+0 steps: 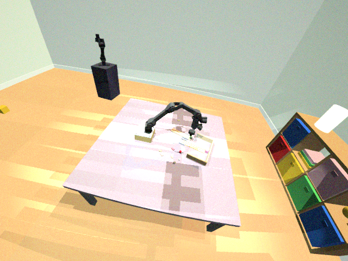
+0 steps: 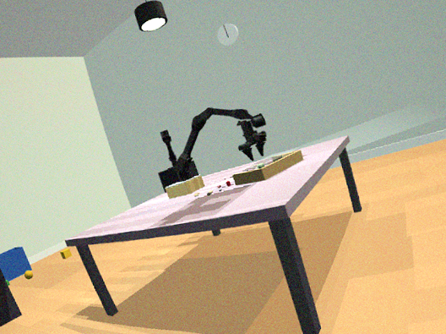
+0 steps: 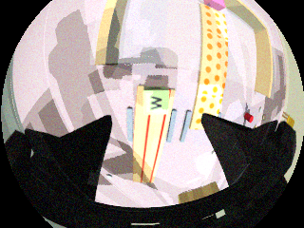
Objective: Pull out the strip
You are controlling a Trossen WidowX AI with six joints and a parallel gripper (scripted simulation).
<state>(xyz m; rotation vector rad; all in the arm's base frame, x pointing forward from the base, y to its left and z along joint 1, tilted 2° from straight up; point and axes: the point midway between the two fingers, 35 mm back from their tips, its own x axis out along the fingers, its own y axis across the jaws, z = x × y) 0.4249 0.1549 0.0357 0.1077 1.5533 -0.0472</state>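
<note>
One labelled cube (image 3: 156,101) on its red-lined strip (image 3: 151,142), ahead of the spread, empty gripper (image 3: 159,146).

A dark pedestal (image 1: 105,80) carrying a second black robot arm sits on the wood floor at eleven o'clock from the table (image 1: 118,179). A cubby shelf (image 1: 310,179) with red, yellow, green and blue bins stands at three o'clock. In the exterior view a black pendant lamp (image 2: 150,15) hangs overhead, a round wall clock (image 2: 227,33) at its four o'clock. A blue box (image 2: 12,262) sits at far left.
</note>
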